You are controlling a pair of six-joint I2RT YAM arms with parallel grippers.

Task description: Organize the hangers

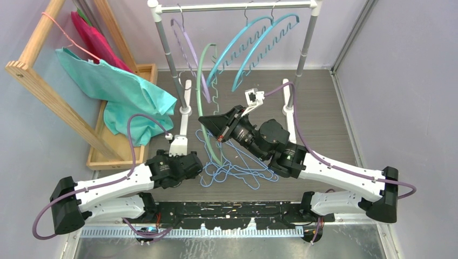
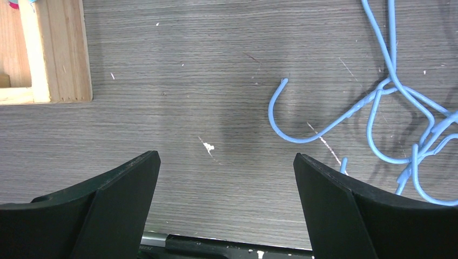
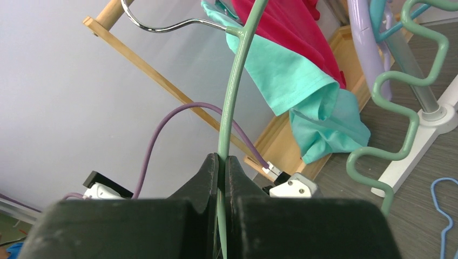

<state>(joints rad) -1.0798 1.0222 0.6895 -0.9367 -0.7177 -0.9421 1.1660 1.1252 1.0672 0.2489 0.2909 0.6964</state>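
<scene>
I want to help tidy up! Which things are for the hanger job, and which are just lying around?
For the job: green hanger, blue wire hangers, teal hangers, purple hanger.
Just lying about: teal cloth, red cloth, wooden rack.

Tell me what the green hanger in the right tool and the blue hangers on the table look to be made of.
The green hanger is likely moulded plastic: smooth matte sage, a thick rounded bar with wavy notches. Its hook looks like shiny chrome metal. The blue hangers are thin wire, probably metal under a glossy light-blue coating, twisted at the neck.
</scene>
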